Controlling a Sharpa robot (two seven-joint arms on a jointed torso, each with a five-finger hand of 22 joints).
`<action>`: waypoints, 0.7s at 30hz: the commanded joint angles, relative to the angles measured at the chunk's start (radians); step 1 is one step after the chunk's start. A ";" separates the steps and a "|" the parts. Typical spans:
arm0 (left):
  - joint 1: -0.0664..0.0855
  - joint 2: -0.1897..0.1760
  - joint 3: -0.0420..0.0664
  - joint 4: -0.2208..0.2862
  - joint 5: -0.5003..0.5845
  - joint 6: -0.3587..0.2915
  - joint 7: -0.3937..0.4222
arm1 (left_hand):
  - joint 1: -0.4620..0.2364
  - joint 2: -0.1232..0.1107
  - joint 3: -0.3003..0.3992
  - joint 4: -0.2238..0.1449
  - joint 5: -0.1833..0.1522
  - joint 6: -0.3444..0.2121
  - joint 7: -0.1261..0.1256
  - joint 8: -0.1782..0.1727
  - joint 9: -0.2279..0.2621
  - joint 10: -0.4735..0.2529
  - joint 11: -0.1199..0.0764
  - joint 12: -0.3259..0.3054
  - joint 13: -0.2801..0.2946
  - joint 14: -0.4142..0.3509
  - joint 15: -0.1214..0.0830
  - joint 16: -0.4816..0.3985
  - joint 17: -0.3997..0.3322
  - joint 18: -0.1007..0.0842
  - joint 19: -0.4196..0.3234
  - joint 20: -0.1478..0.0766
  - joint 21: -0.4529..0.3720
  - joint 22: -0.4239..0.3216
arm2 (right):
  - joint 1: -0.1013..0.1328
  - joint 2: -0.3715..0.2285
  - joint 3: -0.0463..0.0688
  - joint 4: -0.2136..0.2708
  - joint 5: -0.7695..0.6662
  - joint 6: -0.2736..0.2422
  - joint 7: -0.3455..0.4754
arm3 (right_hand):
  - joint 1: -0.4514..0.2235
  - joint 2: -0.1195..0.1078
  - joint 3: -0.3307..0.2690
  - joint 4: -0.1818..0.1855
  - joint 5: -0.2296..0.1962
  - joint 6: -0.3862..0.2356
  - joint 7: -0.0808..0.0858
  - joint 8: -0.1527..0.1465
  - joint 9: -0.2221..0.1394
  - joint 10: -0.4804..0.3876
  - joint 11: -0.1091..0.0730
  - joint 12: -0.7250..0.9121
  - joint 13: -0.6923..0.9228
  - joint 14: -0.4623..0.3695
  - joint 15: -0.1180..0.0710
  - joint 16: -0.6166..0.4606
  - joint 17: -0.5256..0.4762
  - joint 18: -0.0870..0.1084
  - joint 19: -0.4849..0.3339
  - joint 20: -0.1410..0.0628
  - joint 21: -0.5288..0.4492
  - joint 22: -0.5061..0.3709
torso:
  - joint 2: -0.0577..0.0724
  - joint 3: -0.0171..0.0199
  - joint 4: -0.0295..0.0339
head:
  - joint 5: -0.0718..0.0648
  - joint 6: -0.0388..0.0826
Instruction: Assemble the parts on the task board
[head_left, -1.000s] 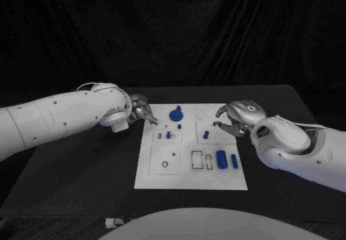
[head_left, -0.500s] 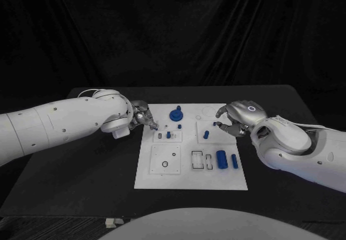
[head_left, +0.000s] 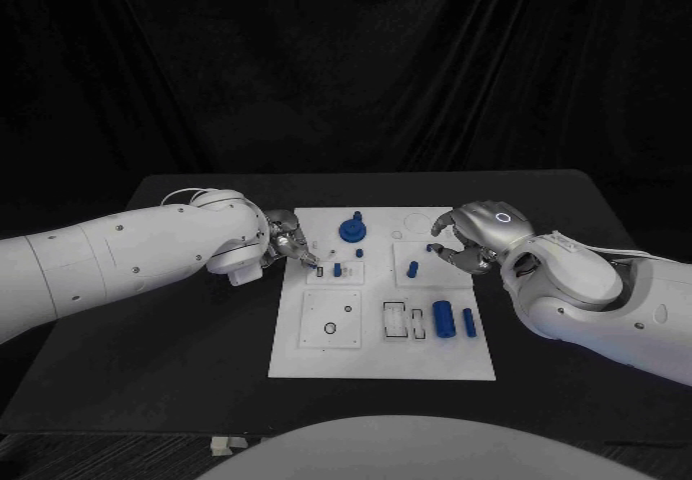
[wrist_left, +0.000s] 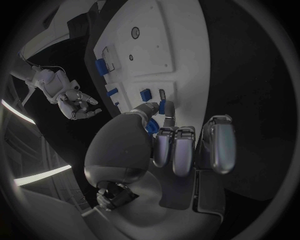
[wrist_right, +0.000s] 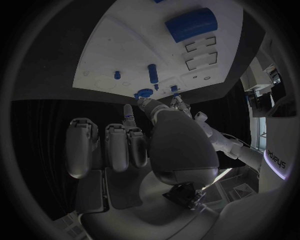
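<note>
Pinching a blue part, left hand overhangs the task board.

The left arm reached in over the task board's left edge, its left hand with fingers curled, the fingertips pinching a small blue part. The right hand hung above the board's far-right corner, fingers curled downward.
</note>
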 joint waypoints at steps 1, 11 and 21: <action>-0.005 0.003 0.001 0.000 -0.002 -0.004 0.001 | -0.010 0.000 0.003 0.002 -0.007 0.007 -0.002 -0.003 0.001 0.066 -0.008 -0.004 0.216 0.104 -0.006 0.003 0.263 0.008 -0.005 -0.004 -0.005 0.192 | -0.002 -0.002 0.001 0.004 -0.004 -0.003 -0.009 | -0.006 0.004 0.005 -0.001 0.005 0.007 0.003 0.000 -0.001 0.105 -0.005 0.004 0.263 0.061 -0.005 -0.007 0.024 0.002 0.034 -0.003 -0.002 0.209 | 0.000 -0.0001 0.0001 | -0.001 0.000; -0.014 0.007 0.001 0.002 -0.002 0.002 -0.002 | -0.014 0.002 0.005 0.004 -0.010 0.008 -0.002 -0.003 0.001 0.065 -0.008 -0.005 0.215 0.104 -0.006 0.003 0.263 0.008 -0.005 -0.004 -0.005 0.192 | -0.002 0.001 0.001 0.001 -0.004 -0.002 -0.009 | -0.006 0.004 0.005 -0.001 0.005 0.007 0.003 0.000 -0.001 0.105 -0.005 0.004 0.263 0.061 -0.005 -0.007 0.024 0.002 0.034 -0.003 -0.002 0.209 | 0.000 0.0002 -0.0001 | 0.002 0.000; -0.017 0.013 0.001 0.001 -0.002 0.006 -0.003 | -0.015 0.003 0.006 0.004 -0.011 0.008 -0.002 -0.003 0.001 0.065 -0.008 -0.005 0.215 0.104 -0.006 0.003 0.263 0.008 -0.006 -0.004 -0.006 0.192 | -0.002 0.003 0.001 0.000 -0.004 -0.001 -0.010 | -0.006 0.004 0.005 -0.001 0.005 0.007 0.003 0.000 -0.001 0.105 -0.005 0.004 0.263 0.061 -0.005 -0.007 0.024 0.002 0.034 -0.003 -0.002 0.209 | 0.000 0.0000 0.0006 | 0.001 0.000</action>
